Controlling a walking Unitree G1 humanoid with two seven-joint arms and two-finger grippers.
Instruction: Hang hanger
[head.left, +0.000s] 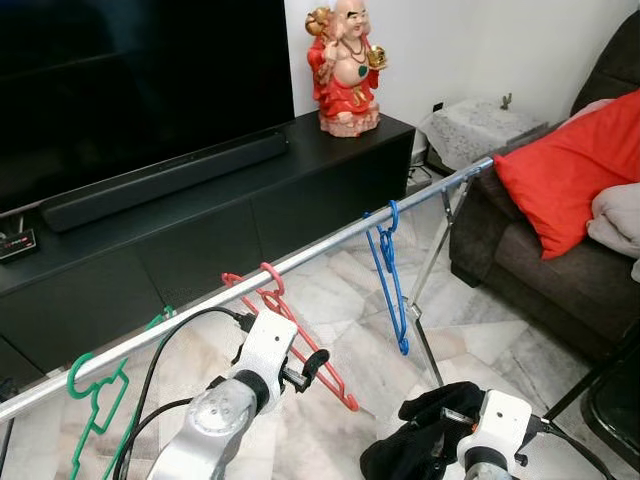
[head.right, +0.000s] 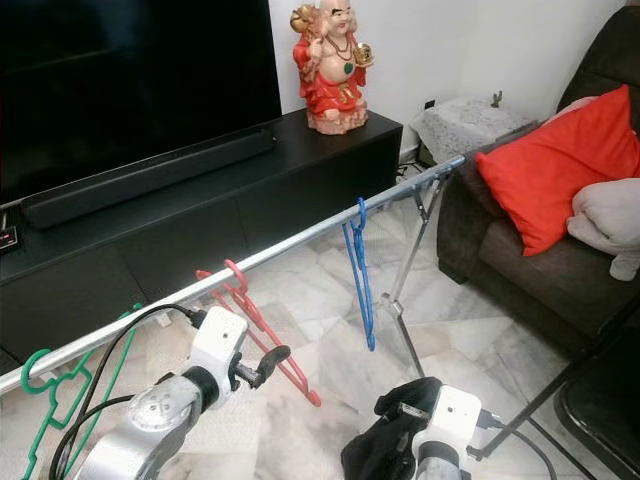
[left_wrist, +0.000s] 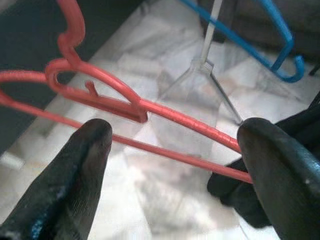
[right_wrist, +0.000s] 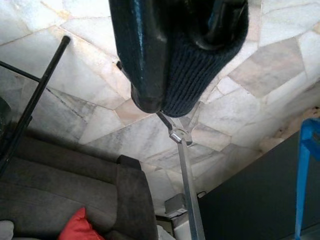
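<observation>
Nearest the head camera, at six o'clock, the right hand sits low, wrapped in a dark knitted cloth; whether its fingers are clenched or released I cannot tell. Largest thing across the room is the black TV stand running from nine to one o'clock, and the grey sofa with its red cushion fills three o'clock. Across the middle runs the silver rail, from eight o'clock up to two. On it hang a green hanger at eight o'clock, a blue hanger near centre, and the red hanger between them, its hook over the rail. The left hand stands released at the red hanger's lower side; in the left wrist view both fingertips flank the red wires with gaps showing, though the far finger sits very close to one. I judge the hanging done and the withdrawal the risk: if that finger catches the wire as the arm pulls away, the hook could slide or lift off the rail.
</observation>
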